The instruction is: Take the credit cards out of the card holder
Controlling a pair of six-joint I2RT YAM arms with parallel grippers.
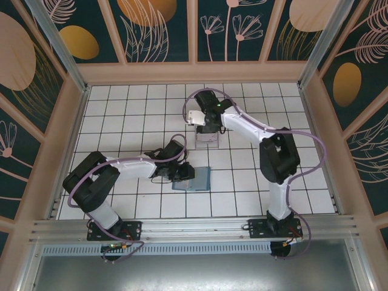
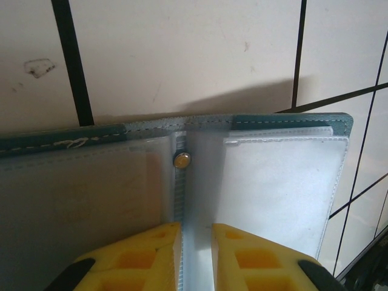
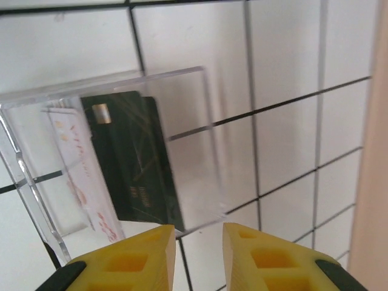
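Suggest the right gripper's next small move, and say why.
Probably lift the right gripper away from the clear tray: the dark card and the pale card are already inside it, and nothing sits between its parted fingers.

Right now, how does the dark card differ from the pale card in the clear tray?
The dark card is black with a metallic chip; the pale card is whitish with pinkish markings. The dark card sits right of the pale card in the right wrist view. Both lie in the clear tray, outside the card holder.
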